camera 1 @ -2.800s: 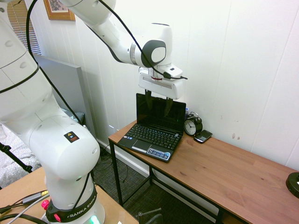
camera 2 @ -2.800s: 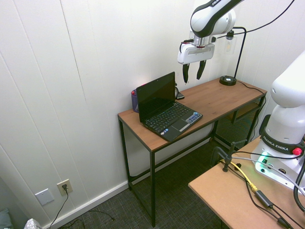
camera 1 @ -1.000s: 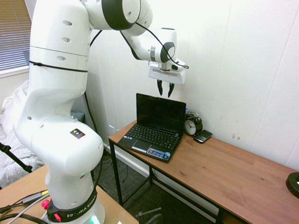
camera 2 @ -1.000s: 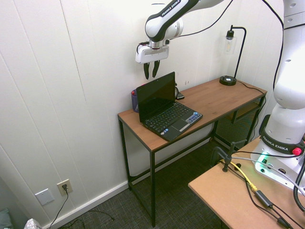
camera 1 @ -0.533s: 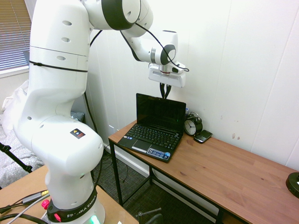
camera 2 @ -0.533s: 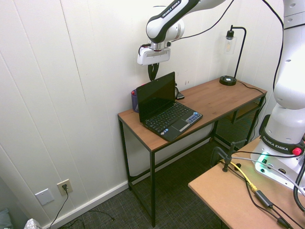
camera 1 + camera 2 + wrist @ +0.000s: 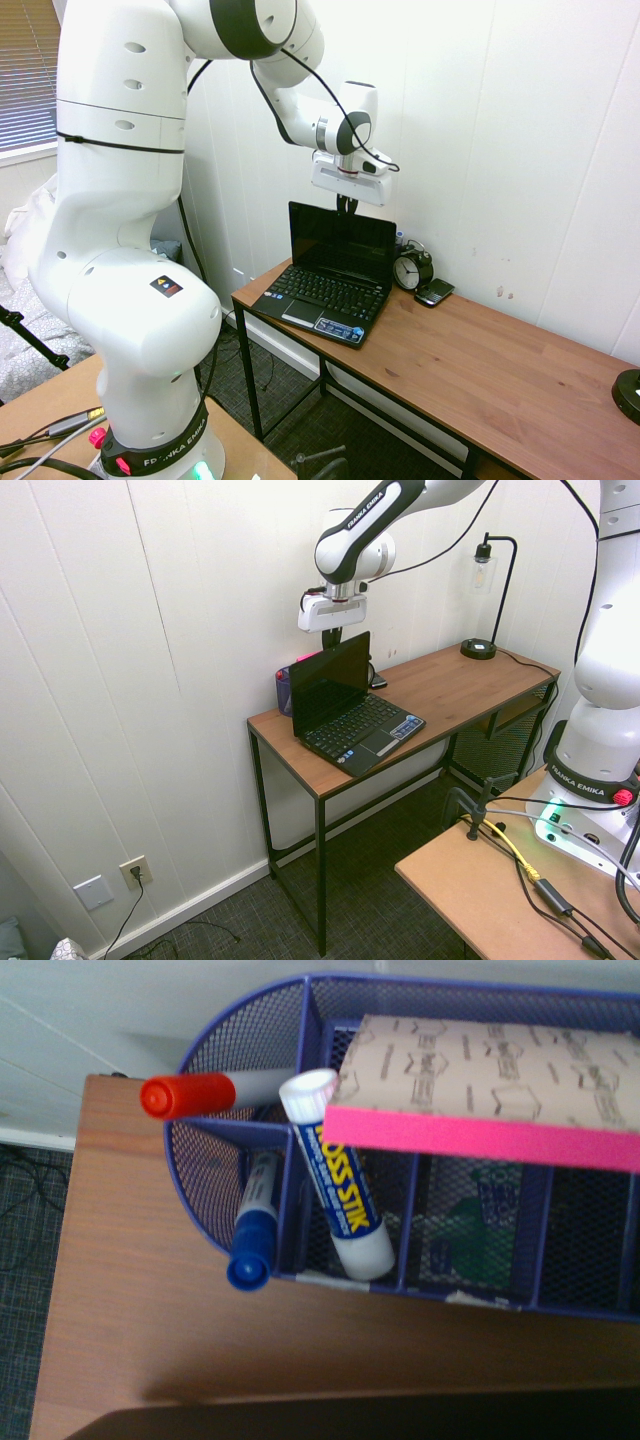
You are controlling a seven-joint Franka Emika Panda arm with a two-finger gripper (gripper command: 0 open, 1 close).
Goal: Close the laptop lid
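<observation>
The small black laptop (image 7: 325,292) stands open at the left end of the wooden desk (image 7: 480,360). Its lid (image 7: 340,240) is raised almost upright with the dark screen facing the keyboard. My gripper (image 7: 346,207) hangs right at the lid's top edge, just behind it on the wall side, fingers pressed together and shut on nothing. From the other side the gripper (image 7: 330,638) sits above the lid (image 7: 328,680) near its top middle. The wrist view shows the lid's dark top edge (image 7: 350,1415) as a strip along the picture's bottom.
Behind the laptop stands a blue mesh organiser (image 7: 250,1160) with markers, a glue stick and a pink note pad. A black alarm clock (image 7: 410,270) and a phone (image 7: 435,292) sit right of the lid. A desk lamp (image 7: 480,645) stands at the desk's far end, against the white wall.
The gripper came over from the desk's middle to above the lid, shut its fingers, then sank to the lid's top edge. The lid has tipped very slightly forward.
</observation>
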